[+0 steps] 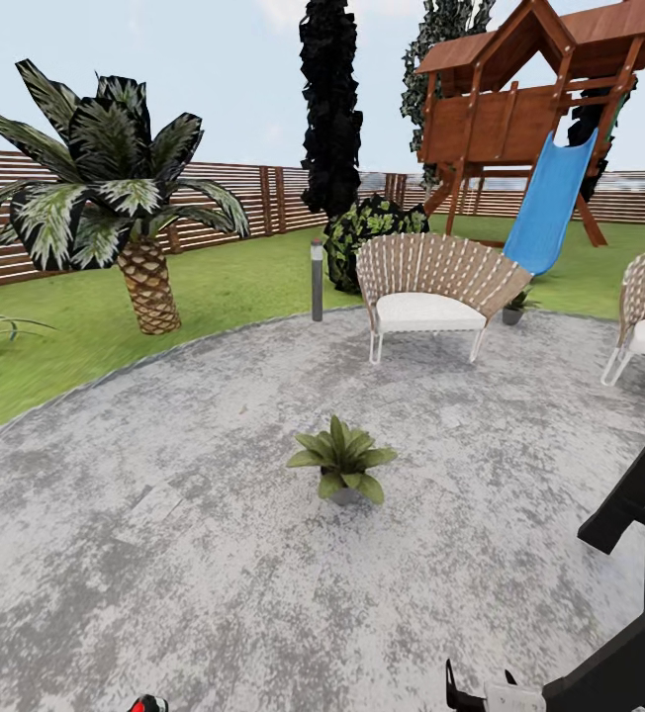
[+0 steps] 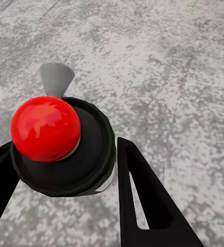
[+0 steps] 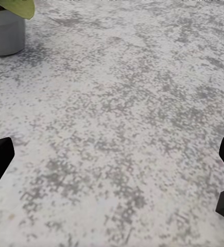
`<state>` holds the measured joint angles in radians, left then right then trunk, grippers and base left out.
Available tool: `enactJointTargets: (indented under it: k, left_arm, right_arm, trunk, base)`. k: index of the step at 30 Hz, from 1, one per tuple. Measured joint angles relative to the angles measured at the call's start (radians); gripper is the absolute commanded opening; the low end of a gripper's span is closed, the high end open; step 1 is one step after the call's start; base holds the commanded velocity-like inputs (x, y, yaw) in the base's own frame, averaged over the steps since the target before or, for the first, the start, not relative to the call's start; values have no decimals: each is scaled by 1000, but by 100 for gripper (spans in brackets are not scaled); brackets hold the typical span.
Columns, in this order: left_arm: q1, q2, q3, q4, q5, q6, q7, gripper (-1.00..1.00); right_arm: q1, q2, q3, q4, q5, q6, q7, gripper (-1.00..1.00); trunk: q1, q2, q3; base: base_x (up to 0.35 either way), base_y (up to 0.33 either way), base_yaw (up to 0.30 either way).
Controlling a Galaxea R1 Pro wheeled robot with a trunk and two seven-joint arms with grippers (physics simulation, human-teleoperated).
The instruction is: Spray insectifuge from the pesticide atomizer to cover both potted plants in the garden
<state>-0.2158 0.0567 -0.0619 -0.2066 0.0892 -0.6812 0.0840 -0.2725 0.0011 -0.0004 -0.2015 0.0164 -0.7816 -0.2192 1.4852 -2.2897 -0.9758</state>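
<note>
Gripping a black-bodied, red-capped object [image 2: 60, 146] — apparently the pesticide atomizer — the left end effector [image 2: 65, 170] is clamped on it; the right end effector [image 3: 112, 164] hangs spread. One potted plant [image 1: 342, 463] sits ahead on the patio [image 1: 164, 554] — spraying from here would likely fall short of it.

Bright, flat daylight all over, no clear sun direction. Soft, faint shadows under the potted plant [image 1: 342, 460] and woven chair [image 1: 429, 292]. Glossy highlight on the red ball [image 2: 46, 128] in the left wrist view. Grainy, pixelated patio [image 1: 214, 554] texture up close. Slight wide-angle stretch toward head-view edges. No motion blur.
</note>
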Motion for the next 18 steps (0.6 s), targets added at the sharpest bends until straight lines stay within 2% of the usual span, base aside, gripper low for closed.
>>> enactJointTargets:
  k: [7, 10, 12, 13, 15, 16, 18]
  left_arm:
    - [0, 0, -13, 1, -3, 5, -3, -100]
    - [-1, 3, -45, 1, -5, 7, -4, -100]
    - [-4, 9, -72, 1, -4, 8, -6, -100]
    - [-6, 18, -105, 2, -9, 9, -55, -100]
    - [-7, 31, -116, 1, -8, 9, -124, -100]
    - [-8, 59, -123, -2, -9, 9, -248, -100]
    - [-8, 82, -120, -3, -6, 9, -313, -100]
  right_arm:
    - [0, 1, 1, 0, 2, 2, 2, 100]
    - [0, 6, 8, -1, 13, 4, 6, 100]
    - [0, 8, 31, -1, 40, 3, 10, 100]
    - [0, 10, 60, -1, 68, 2, 10, 100]
    - [0, 11, 69, -1, 75, 1, 10, 100]
    - [0, 11, 74, -2, 83, 1, 11, 100]
    - [0, 9, 73, -2, 85, 2, 12, 100]
  trunk:
    - [0, 0, 0]
    - [0, 0, 0]
    - [0, 0, 0]
    - [0, 0, 0]
    - [0, 0, 0]
    - [0, 0, 0]
    - [0, 0, 0]
  base:
    - [0, 0, 0]
    - [0, 0, 0]
    - [0, 0, 0]
    - [0, 0, 0]
    - [0, 0, 0]
    - [0, 0, 0]
    - [0, 0, 0]
